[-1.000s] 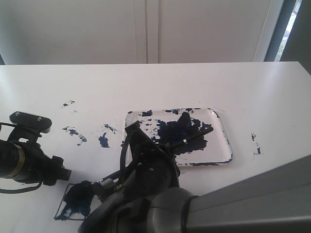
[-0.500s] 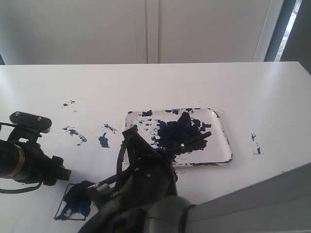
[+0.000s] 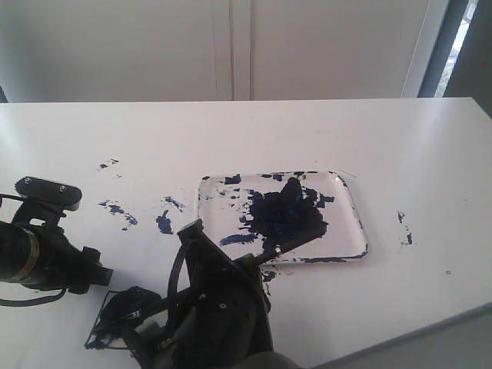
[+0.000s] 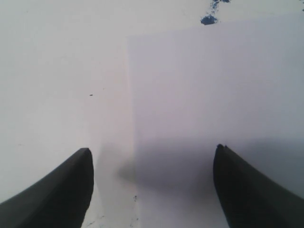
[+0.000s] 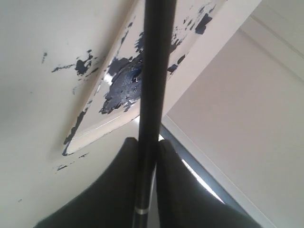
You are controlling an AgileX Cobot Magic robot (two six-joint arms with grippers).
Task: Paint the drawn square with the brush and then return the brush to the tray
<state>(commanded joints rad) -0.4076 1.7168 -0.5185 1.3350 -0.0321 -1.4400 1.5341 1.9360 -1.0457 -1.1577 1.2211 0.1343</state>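
Observation:
The white tray [image 3: 342,223] holds a big dark blue paint blob and shows in the right wrist view as the tray [image 5: 100,121]. My right gripper [image 3: 257,261] [image 5: 148,142] is shut on the black brush [image 3: 296,239] [image 5: 154,71]. The handle end sticks out over the tray's near edge, and the silver band sits back between the fingers. The brush tip shows left of the gripper, over the drawn square. The drawn square [image 3: 119,309] lies near the front left, smeared inside with dark paint. My left gripper [image 3: 96,275] [image 4: 152,159] is open over white paper, holding nothing.
Loose blue paint specks [image 3: 164,223] dot the table left of the tray, and more [image 3: 404,231] lie to its right. A paper sheet's edge [image 4: 129,95] and a speck [image 4: 208,20] show under the left gripper. A white wall stands behind the table.
My right arm has drawn back toward the near left with the brush. The handle end slid from mid-tray to the tray's near edge. The left arm has not moved.

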